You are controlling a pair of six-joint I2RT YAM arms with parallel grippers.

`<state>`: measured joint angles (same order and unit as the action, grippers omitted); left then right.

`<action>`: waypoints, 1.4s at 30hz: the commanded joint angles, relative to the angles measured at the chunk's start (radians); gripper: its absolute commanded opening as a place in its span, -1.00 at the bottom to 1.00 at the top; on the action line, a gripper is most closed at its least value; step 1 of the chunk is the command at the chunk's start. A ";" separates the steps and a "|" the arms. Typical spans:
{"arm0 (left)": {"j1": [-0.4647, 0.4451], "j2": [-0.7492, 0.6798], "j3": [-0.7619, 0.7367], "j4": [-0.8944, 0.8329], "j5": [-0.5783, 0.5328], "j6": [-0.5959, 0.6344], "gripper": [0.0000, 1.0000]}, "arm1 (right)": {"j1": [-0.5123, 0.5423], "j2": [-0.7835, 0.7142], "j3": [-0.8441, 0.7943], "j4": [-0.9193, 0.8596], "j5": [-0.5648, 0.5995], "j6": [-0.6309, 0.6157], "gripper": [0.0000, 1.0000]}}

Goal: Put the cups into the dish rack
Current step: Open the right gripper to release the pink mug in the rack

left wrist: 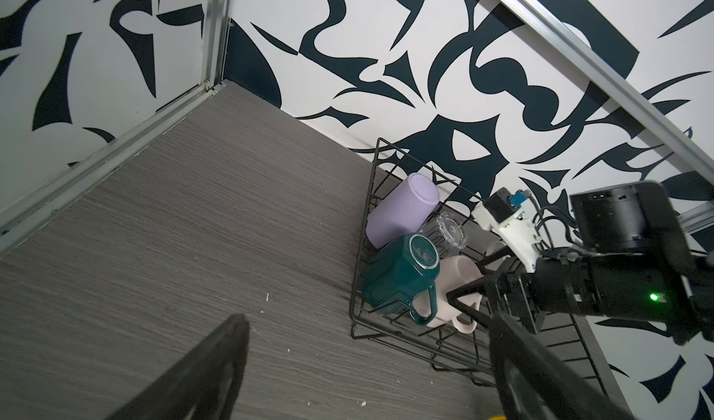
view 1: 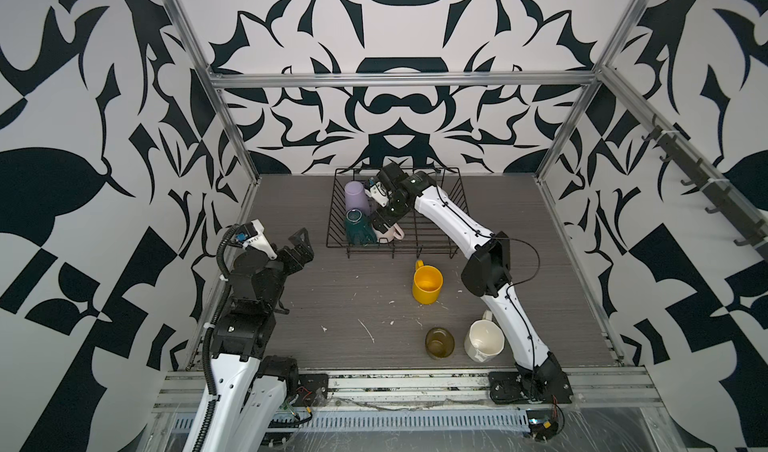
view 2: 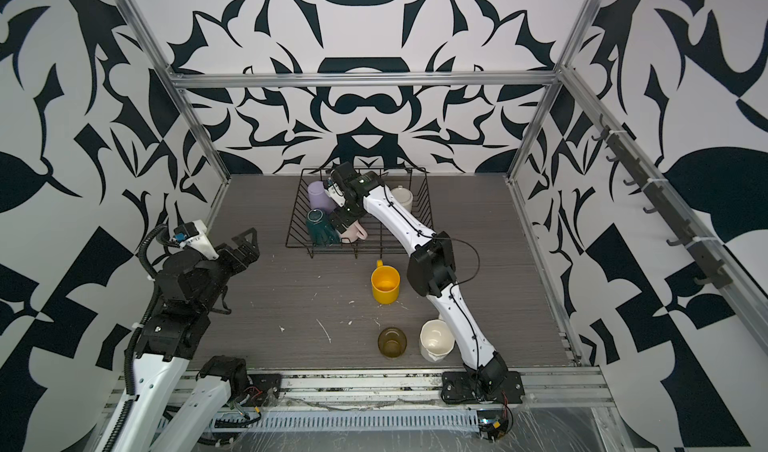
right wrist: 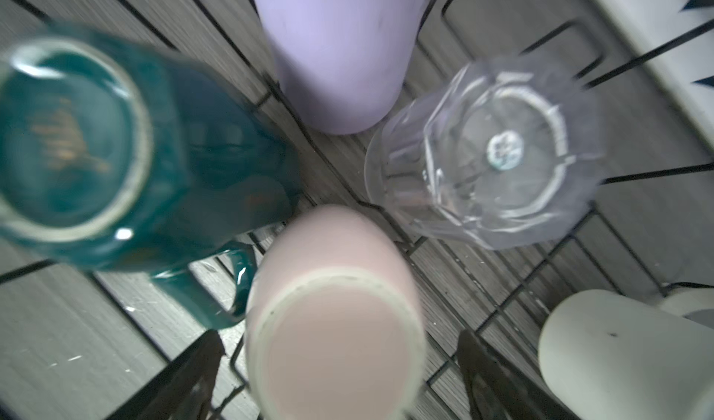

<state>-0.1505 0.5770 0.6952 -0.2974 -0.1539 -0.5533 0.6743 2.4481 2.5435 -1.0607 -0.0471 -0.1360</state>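
Cups are split. Five sit in the dish rack (view 1: 428,231) at upper centre of the frame: lilac tumbler (view 1: 357,196), dark green mug (view 1: 359,229), pink mug (right wrist: 336,321), clear glass (right wrist: 487,155) and cream mug (view 2: 402,198). The yellow mug (view 1: 427,284), olive glass (view 1: 439,342) and white faceted mug (view 1: 484,341) stand upright on the table (view 1: 332,304), lower centre-right.

The right jaws point down over the upturned pink mug. They are apart, one on each side with a gap to its wall in the right wrist view, clamping nothing. The right arm (view 1: 440,213) stretches diagonally up to the rack.

The yellow mug lies just below the rack's front edge, mouth up, long axis vertical, handle toward the rack. It is beside that arm's elbow, so this arm is judged the nearer. The left arm (view 1: 249,287) sits folded at left, well apart, left jaws spread and empty.
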 commanded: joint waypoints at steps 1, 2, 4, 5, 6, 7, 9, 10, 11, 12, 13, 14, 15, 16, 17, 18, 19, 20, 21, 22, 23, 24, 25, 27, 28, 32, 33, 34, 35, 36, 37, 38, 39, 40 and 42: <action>0.003 -0.012 -0.009 -0.017 -0.009 -0.010 0.99 | -0.004 -0.071 0.009 0.028 -0.007 0.018 0.95; 0.003 -0.012 -0.009 -0.019 -0.009 -0.008 0.99 | -0.005 -0.079 0.004 0.028 -0.007 0.021 0.95; 0.003 -0.015 -0.007 -0.020 -0.010 -0.004 0.99 | -0.007 -0.103 -0.019 0.041 -0.007 0.030 0.95; 0.003 -0.016 -0.005 -0.024 -0.011 -0.002 0.99 | -0.010 -0.121 -0.044 0.056 -0.012 0.035 0.95; 0.003 -0.016 -0.004 -0.024 -0.010 0.000 0.99 | -0.013 -0.142 -0.068 0.070 -0.017 0.039 0.95; 0.003 -0.017 -0.002 -0.027 -0.010 0.001 0.98 | -0.017 -0.170 -0.102 0.090 -0.022 0.046 0.95; 0.003 -0.018 0.000 -0.030 -0.009 0.003 0.99 | -0.023 -0.240 -0.203 0.152 -0.023 0.067 0.95; 0.003 -0.018 -0.002 -0.032 -0.010 0.004 0.99 | -0.027 -0.289 -0.273 0.198 -0.023 0.080 0.95; 0.003 -0.018 -0.001 -0.032 -0.010 0.004 0.99 | -0.031 -0.334 -0.340 0.244 -0.023 0.093 0.95; 0.003 -0.018 -0.001 -0.032 -0.010 0.006 0.99 | -0.036 -0.389 -0.412 0.305 -0.024 0.112 0.95; 0.003 -0.015 -0.002 -0.031 -0.010 0.006 0.99 | -0.041 -0.447 -0.495 0.367 -0.027 0.133 0.95; 0.003 -0.012 0.000 -0.030 -0.008 0.007 0.99 | -0.046 -0.496 -0.567 0.416 -0.029 0.152 0.95; 0.003 -0.005 0.002 -0.028 -0.006 0.009 0.99 | -0.053 -0.551 -0.647 0.473 -0.031 0.177 0.95; 0.003 0.000 0.006 -0.026 -0.003 0.010 0.99 | -0.065 -0.604 -0.718 0.532 -0.038 0.203 0.95; 0.003 0.010 0.008 -0.025 0.000 0.012 0.99 | -0.073 -0.650 -0.793 0.580 -0.044 0.226 0.95; 0.003 0.021 0.011 -0.021 0.006 0.012 0.99 | -0.087 -0.701 -0.862 0.632 -0.050 0.251 0.95; 0.003 0.034 0.013 -0.014 0.014 0.013 0.99 | -0.098 -0.748 -0.937 0.679 -0.053 0.271 0.94; 0.003 0.046 0.013 -0.010 0.025 0.013 0.99 | -0.108 -0.786 -0.991 0.711 -0.053 0.286 0.94; 0.003 0.061 0.016 -0.007 0.036 0.014 0.99 | -0.120 -0.823 -1.043 0.735 -0.049 0.303 0.94; 0.003 0.078 0.022 -0.005 0.048 0.013 0.99 | -0.132 -0.853 -1.086 0.750 -0.039 0.317 0.94; 0.003 0.091 0.028 -0.006 0.058 0.011 0.99 | -0.145 -0.880 -1.121 0.761 -0.035 0.327 0.94; 0.003 0.105 0.035 -0.006 0.069 0.007 0.99 | -0.160 -0.907 -1.157 0.771 -0.036 0.342 0.94; 0.003 0.120 0.041 -0.006 0.083 0.002 0.99 | -0.175 -0.931 -1.190 0.782 -0.042 0.354 0.94; 0.003 0.141 0.049 -0.003 0.115 0.000 0.99 | -0.200 -0.975 -1.254 0.802 -0.049 0.372 0.93; 0.003 0.152 0.056 -0.004 0.137 -0.002 0.95 | -0.212 -0.994 -1.283 0.813 -0.052 0.381 0.93; 0.003 0.209 0.099 -0.030 0.261 0.010 0.79 | -0.244 -1.054 -1.356 0.803 -0.037 0.397 0.93; 0.003 0.225 0.106 -0.039 0.286 0.011 0.76 | -0.249 -1.073 -1.375 0.803 -0.026 0.395 0.93; 0.003 0.238 0.110 -0.041 0.302 0.017 0.72 | -0.254 -1.091 -1.394 0.807 -0.014 0.394 0.93; 0.003 0.250 0.112 -0.039 0.319 0.020 0.72 | -0.259 -1.105 -1.411 0.812 -0.005 0.398 0.93; 0.003 0.263 0.112 -0.037 0.337 0.018 0.71 | -0.265 -1.123 -1.432 0.823 0.002 0.405 0.93; 0.003 0.275 0.117 -0.037 0.355 0.014 0.63 | -0.269 -1.137 -1.447 0.830 0.003 0.414 0.93; 0.003 0.289 0.120 -0.037 0.376 0.009 0.62 | -0.276 -1.147 -1.458 0.831 0.000 0.421 0.93; 0.003 0.300 0.123 -0.036 0.392 0.005 0.60 | -0.278 -1.153 -1.463 0.828 -0.002 0.424 0.93; 0.002 0.310 0.124 -0.035 0.410 0.001 0.60 | -0.280 -1.159 -1.469 0.826 -0.001 0.423 0.93; 0.002 0.324 0.118 -0.027 0.431 0.001 0.59 | -0.282 -1.170 -1.484 0.828 0.004 0.420 0.92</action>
<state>-0.1505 0.8928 0.7925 -0.3210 0.1993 -0.5495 0.3985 1.3098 1.0714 -0.2806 -0.0635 0.2676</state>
